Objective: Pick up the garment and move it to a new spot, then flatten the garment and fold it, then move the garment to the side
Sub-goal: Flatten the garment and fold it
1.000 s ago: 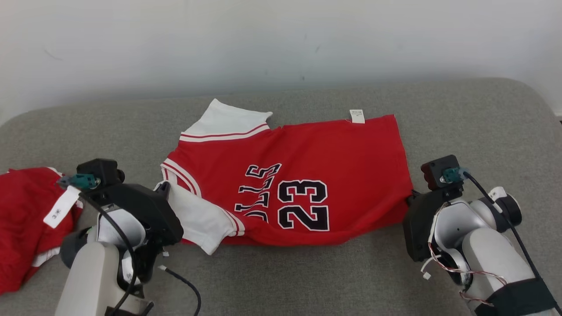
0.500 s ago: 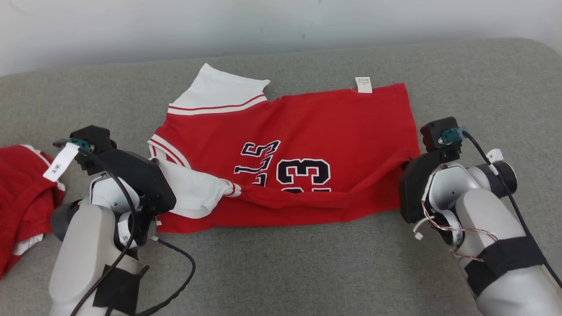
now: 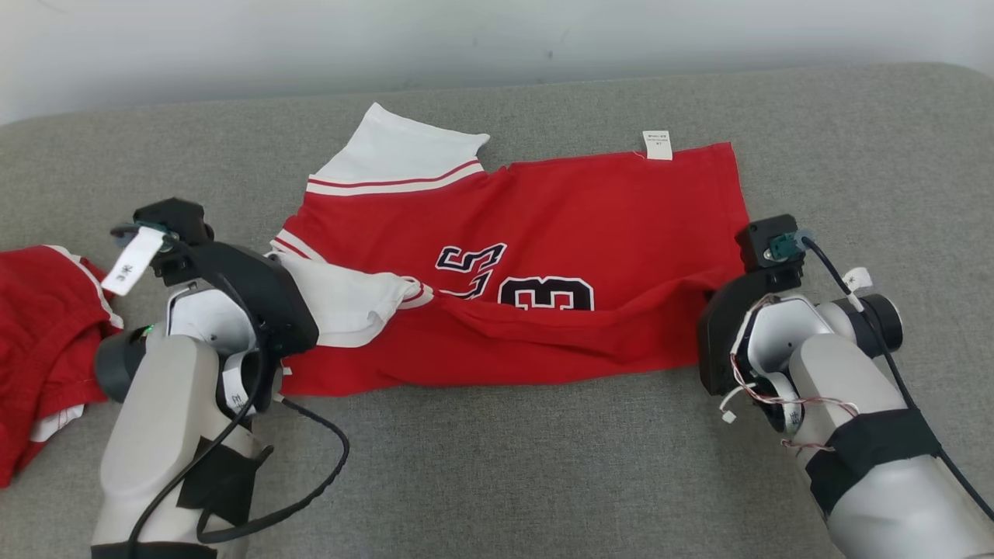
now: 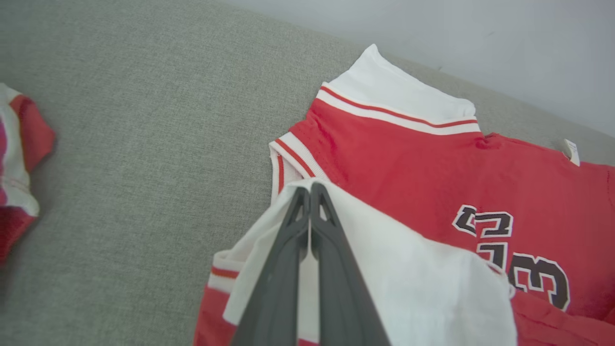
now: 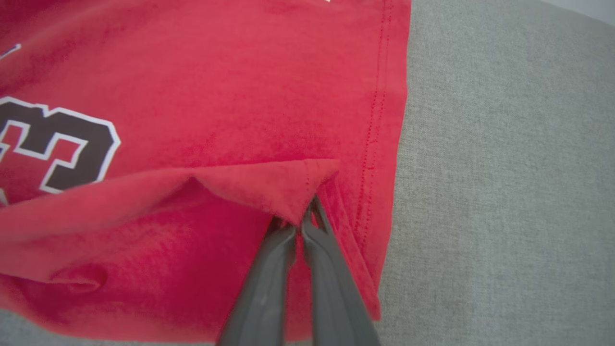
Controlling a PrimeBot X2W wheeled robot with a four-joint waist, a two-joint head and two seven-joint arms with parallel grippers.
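On the head view I see the red jersey lying across the middle of the grey cushioned surface, its near edge raised and folded partway over the printed number. My left gripper sits at the jersey's left end by the white sleeve, and my right gripper is at the right hem corner. A second red garment lies apart at far left. On the left wrist view, the fingers are clenched tight at the sleeve's folded edge, with white cloth spread beneath them. On the right wrist view, the fingers pinch the turned-up red hem corner, lifted above the layer beneath.
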